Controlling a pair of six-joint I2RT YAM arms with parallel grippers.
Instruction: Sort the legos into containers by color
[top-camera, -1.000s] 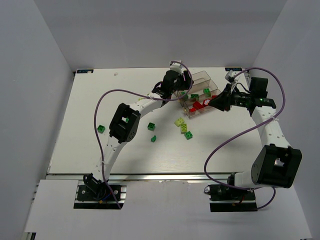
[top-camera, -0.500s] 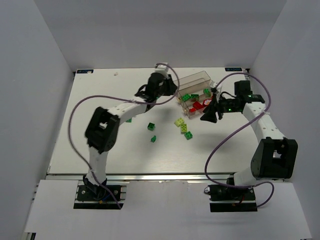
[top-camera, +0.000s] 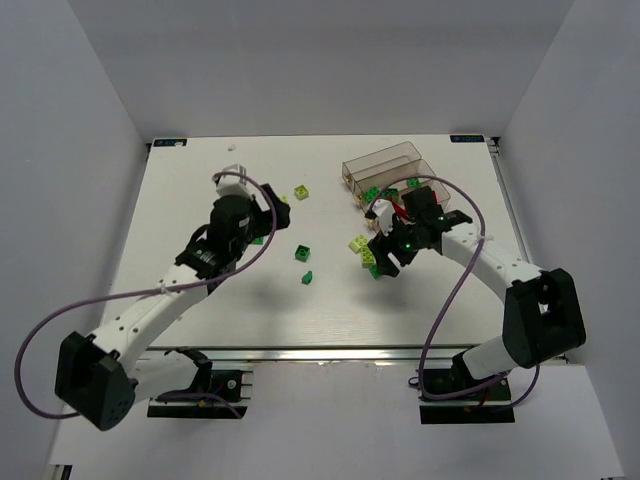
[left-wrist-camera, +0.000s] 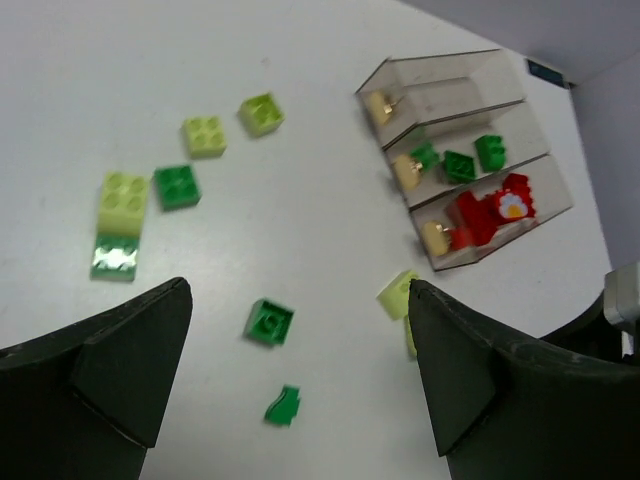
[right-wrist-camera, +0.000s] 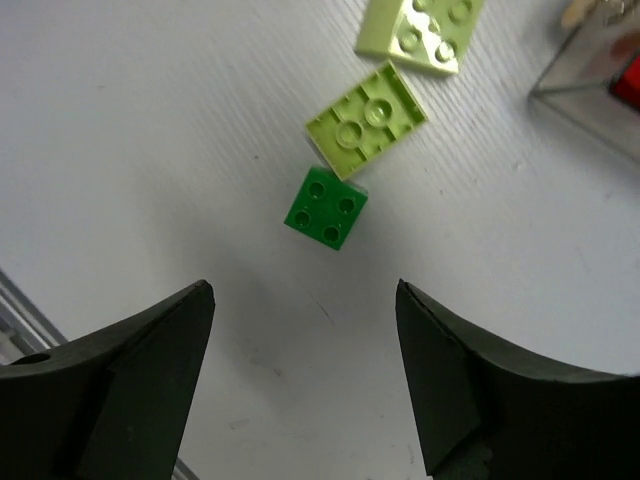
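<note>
Loose legos (left-wrist-camera: 270, 322) on a white tabletop (top-camera: 330, 310), with both end effectors spread wide and holding nothing.

The tabletop is plain matt white, boxed in on three sides by pale grey walls (top-camera: 90, 90). The containers (top-camera: 392, 162) stand at its far right. In the left wrist view the middle bin holds dark green bricks (left-wrist-camera: 460, 162) and the nearest holds red ones (left-wrist-camera: 478, 218); a white-and-yellow patch among the red is too small to identify. The left end effector (left-wrist-camera: 298, 288) hangs above scattered green and pale yellow-green bricks. The right end effector (right-wrist-camera: 302, 290) hangs over a dark green brick (right-wrist-camera: 326, 207) just beside a pale one (right-wrist-camera: 366, 120). A second pale brick (right-wrist-camera: 420, 25) and a bin corner are cut off by the frame edge. From above, the right arm (top-camera: 480, 255) hides part of the nearest bin.
</note>
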